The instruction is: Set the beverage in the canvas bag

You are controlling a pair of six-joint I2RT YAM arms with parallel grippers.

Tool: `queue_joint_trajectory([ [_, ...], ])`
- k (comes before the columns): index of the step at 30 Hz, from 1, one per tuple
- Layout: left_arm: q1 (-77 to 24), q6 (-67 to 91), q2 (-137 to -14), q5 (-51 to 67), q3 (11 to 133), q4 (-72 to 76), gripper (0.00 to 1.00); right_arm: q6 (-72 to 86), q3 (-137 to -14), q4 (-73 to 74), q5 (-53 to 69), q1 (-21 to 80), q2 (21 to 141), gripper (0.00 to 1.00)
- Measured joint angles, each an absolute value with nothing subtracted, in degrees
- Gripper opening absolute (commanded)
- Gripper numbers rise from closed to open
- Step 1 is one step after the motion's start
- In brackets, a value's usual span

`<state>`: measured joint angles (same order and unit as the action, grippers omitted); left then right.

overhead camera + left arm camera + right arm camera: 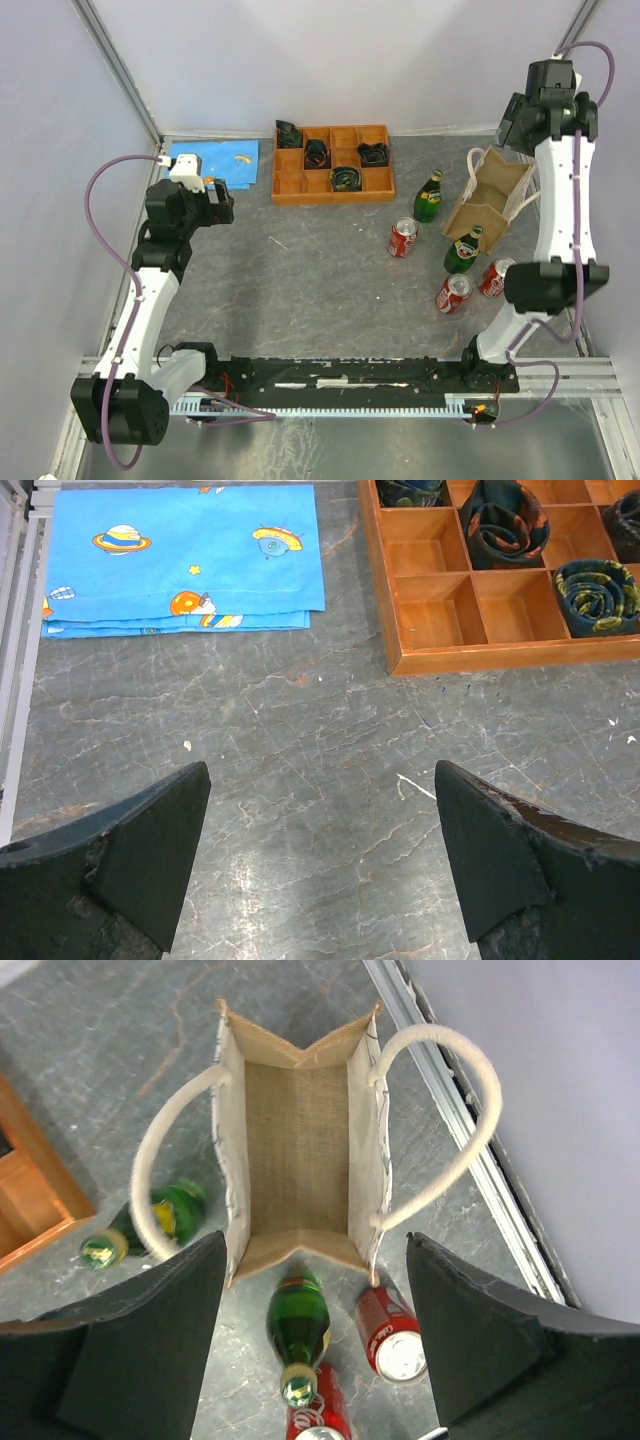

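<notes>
Currently my right gripper (pixel 315 1260) hangs high over the far right corner of the table (pixel 300 280). Its jaws are spread wide with nothing between them, and its camera looks straight down into the canvas bag (pixel 298 1140). The bag stands upright with its mouth open and its rope handles (pixel 482 1090) looped out to either side. I can see bare weave all the way to the bottom, so nothing is inside it. Just outside the bag's near end stands one green bottle (pixel 298 1325), and a second green bottle (pixel 165 1215) stands beside the wall that faces the orange tray (pixel 470 610), partly under a handle loop. Three red cans (pixel 403 238) stand nearby, two close to the first bottle and one further toward the middle of the table. On the other side, my left gripper (pixel 320 810) is likewise wide open and holding nothing. It is poised above bare tabletop with the blue cloth (pixel 180 560) and the tray ahead of it, well apart from every drink. As I judge it, nothing that counts has been done: no beverage is gripped and none is in the bag. All of it remains: pick a drink, most likely with the right arm since it is nearest, lift it, and lower it through the open mouth without snagging a handle or tipping the bag.
</notes>
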<state>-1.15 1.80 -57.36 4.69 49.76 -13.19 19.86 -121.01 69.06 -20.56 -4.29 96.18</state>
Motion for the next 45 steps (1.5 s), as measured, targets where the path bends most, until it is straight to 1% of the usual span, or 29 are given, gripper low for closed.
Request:
queue_joint_trajectory([
  [3,-1.15,1.8,-56.55,5.06,49.58,-13.19,0.99,19.22,-128.25,73.49,-19.35,-6.9,104.95,0.77],
  [9,-1.15,1.85,-54.92,5.19,48.69,-13.28,0.99,18.87,-132.09,80.47,-18.59,-10.09,113.99,0.76],
  [16,-1.15,3.7,-52.31,6.35,45.63,-13.3,0.99,18.57,-130.96,82.83,-19.46,-12.08,114.8,0.77],
  [23,-1.15,4.69,-51.64,6.44,43.75,-13.34,0.99,18.61,-123.57,81.52,-19.2,-14.83,114.83,0.78],
  [29,-1.15,4.67,-53.32,6.42,43.75,-13.1,0.99,18.63,-120.03,79.18,-18.33,-16.69,115.37,0.8],
  [38,-1.15,4.67,-56.42,6.5,43.81,-13.13,0.99,18.65,-117.49,73.91,-15.81,-16.91,119.39,0.79],
  [39,-1.15,4.67,-56.75,6.55,43.97,-13.13,0.99,18.65,-116.99,73.38,-15.44,-16.88,120.03,0.77],
  [40,-1.15,4.67,-57.08,6.57,44.18,-13.15,0.99,18.65,-116.49,72.79,-15.27,-16.88,120.68,0.72],
  [41,-1.15,4.67,-57.34,6.57,44.45,-13.15,0.99,18.65,-115.94,72.25,-15.18,-16.88,121.23,0.51],
  [42,-1.15,4.67,-57.6,6.57,44.88,-13.15,0.99,18.72,-114.87,71.16,-15.0,-16.91,121.82,0.28],
  [43,-1.15,4.67,-57.6,6.57,44.95,-13.15,0.99,18.7,-114.74,71.09,-15.0,-16.91,121.84,0.1],
  [44,-1.15,4.67,-57.65,6.57,45.17,-13.17,0.99,18.65,-114.24,70.72,-14.68,-16.91,121.93,0.01],
  [45,-1.15,4.67,-57.65,6.57,45.39,-13.19,0.99,18.65,-114.06,70.5,-14.15,-16.91,121.93,0.0],
])
